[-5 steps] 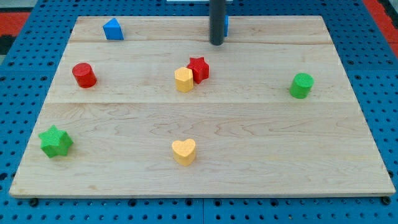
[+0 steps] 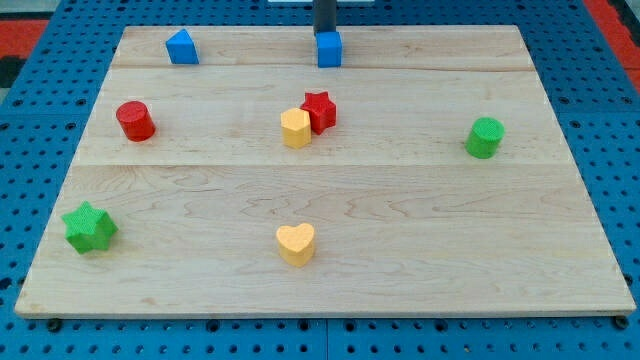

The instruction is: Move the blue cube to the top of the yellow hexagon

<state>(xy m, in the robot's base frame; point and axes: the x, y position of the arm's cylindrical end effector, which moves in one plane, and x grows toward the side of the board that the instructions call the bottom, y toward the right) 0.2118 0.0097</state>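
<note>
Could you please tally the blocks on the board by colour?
Blue: 2, blue cube and blue house-shaped block
Red: 2, red cylinder and red star
Yellow: 2, yellow hexagon and yellow heart
Green: 2, green star and green cylinder
Total: 8

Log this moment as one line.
tip behind blue cube, view's top | yellow hexagon mid-board, touching red star | cube not yet there

High, oblique view over whole board

Counter: pale wood, faint grain. Surround: blue pegboard, dotted holes.
Blue cube; second blue block.
Red star, red cylinder.
Yellow hexagon, yellow heart.
Green star, green cylinder.
Rod: dark grey.
</note>
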